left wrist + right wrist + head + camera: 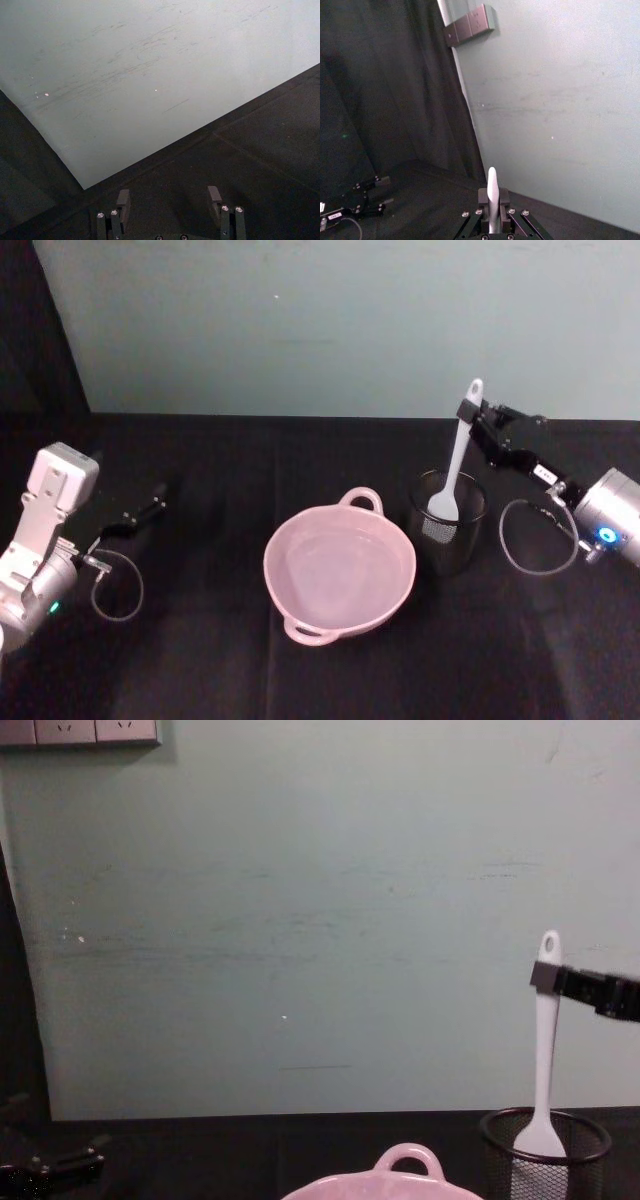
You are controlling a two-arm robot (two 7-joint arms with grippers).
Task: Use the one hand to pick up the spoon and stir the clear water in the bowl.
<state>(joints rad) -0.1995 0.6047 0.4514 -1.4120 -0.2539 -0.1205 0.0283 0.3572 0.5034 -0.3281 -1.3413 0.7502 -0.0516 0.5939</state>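
Stood just right of the bowl (340, 570): a mesh cup (447, 523), walling in the spoon (455, 462) blade. Left open above the bowl and across the black table (200, 640) to its left.

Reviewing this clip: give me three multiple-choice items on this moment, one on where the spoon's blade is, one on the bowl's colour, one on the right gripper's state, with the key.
1. Where is the blade of the spoon?
A. In the black mesh cup
B. In the bowl
C. Flat on the table

2. What colour is the bowl?
A. Blue
B. Pale pink
C. Black

3. What is the right gripper doing?
A. Open above the bowl
B. Parked at the table's left
C. Shut on the spoon's handle near its top

Key: 1 A, the head and chest views show the blade down inside the mesh cup. 2 B, the bowl is pink in the head view. 3 C, the right wrist view shows the fingers clamped on the handle; the left gripper rests open at the table's left.
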